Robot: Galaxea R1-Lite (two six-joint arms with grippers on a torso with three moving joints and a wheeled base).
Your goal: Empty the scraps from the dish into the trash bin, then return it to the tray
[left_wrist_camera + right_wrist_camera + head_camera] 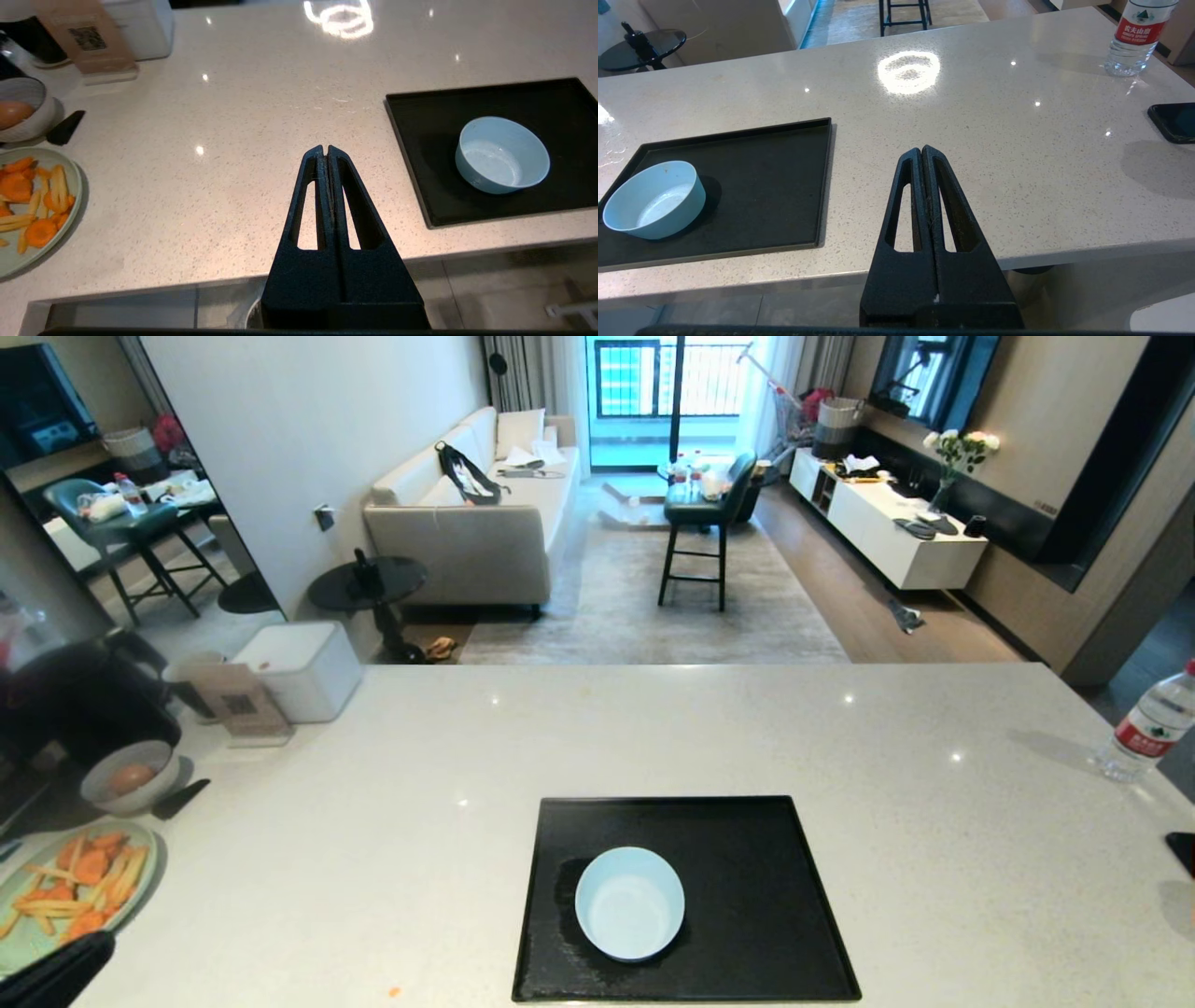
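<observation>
The dish (629, 903), a small pale blue bowl, stands upright and empty on the black tray (747, 859) near the counter's front edge. No scraps show in it. My left gripper (325, 148) is shut on nothing, high over the front edge, with the dish (502, 156) and tray (420, 121) off to its right. My right gripper (921, 149) is also shut and empty, on the other side of the tray (775, 186) and dish (654, 200). Only a sliver of the trash bin (250, 310) shows below the counter, behind the left gripper.
A pale green plate (70, 887) heaped with orange and yellow pieces lies at the counter's left, with a grey bowl (131, 775) behind it. A water bottle (1153, 719) and a black phone (1174, 122) sit at the right. A small orange speck (394, 992) lies by the front edge.
</observation>
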